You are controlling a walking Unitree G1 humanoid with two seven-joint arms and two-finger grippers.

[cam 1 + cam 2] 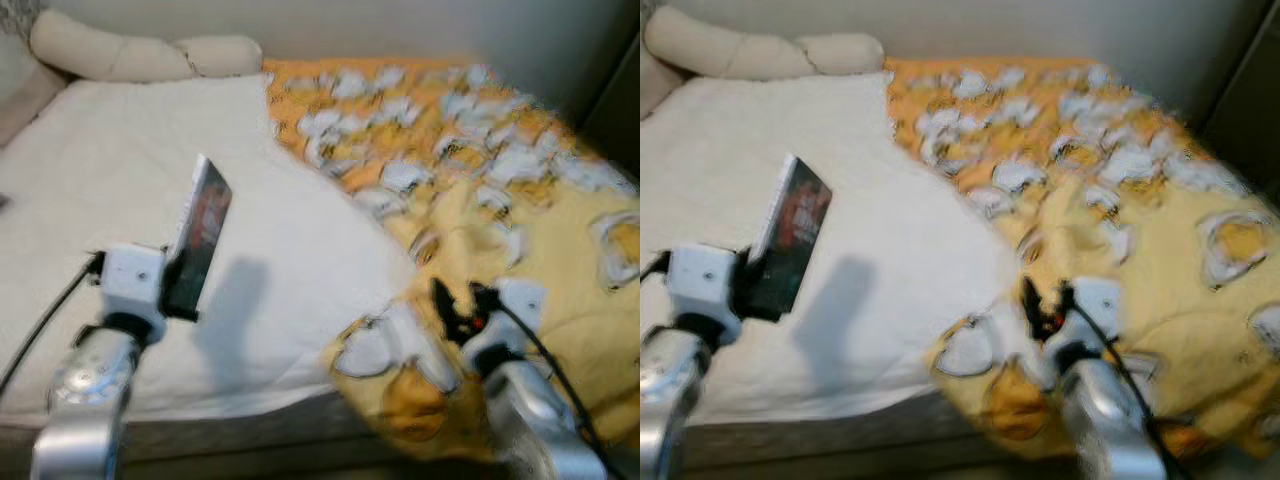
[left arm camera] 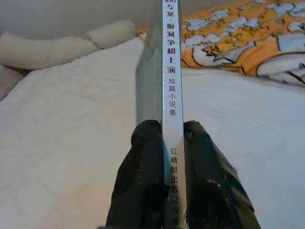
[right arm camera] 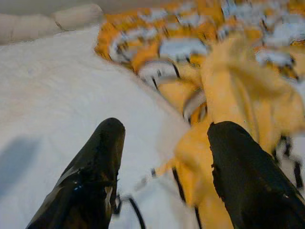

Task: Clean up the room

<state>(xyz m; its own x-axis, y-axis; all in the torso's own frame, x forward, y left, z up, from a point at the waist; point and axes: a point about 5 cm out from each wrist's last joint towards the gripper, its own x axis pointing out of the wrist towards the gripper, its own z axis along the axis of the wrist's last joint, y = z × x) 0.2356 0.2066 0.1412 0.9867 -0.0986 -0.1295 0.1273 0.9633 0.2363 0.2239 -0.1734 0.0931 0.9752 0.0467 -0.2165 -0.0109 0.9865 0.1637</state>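
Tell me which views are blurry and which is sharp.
Left eye view: motion-blurred, worst on the yellow blanket. Right wrist view: blurred too, right pincer open. Left wrist view: sharp, the book spine print crisp in the left pincer.

Left pincer [image 1: 172, 285] grips a book [image 1: 201, 232] upright over the bed [image 1: 90, 170]; right pincer [image 1: 462, 300], blurred, seemingly open, at the blanket [image 1: 480, 170].

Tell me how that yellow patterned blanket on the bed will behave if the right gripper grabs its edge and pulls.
The yellow blanket lies rumpled in soft folds, so it will probably drape and bunch rather than hold shape. Spread over much of the white bed cover, it would likely drag behind a pulled edge. The open right gripper probably needs a gathered fold to grip.
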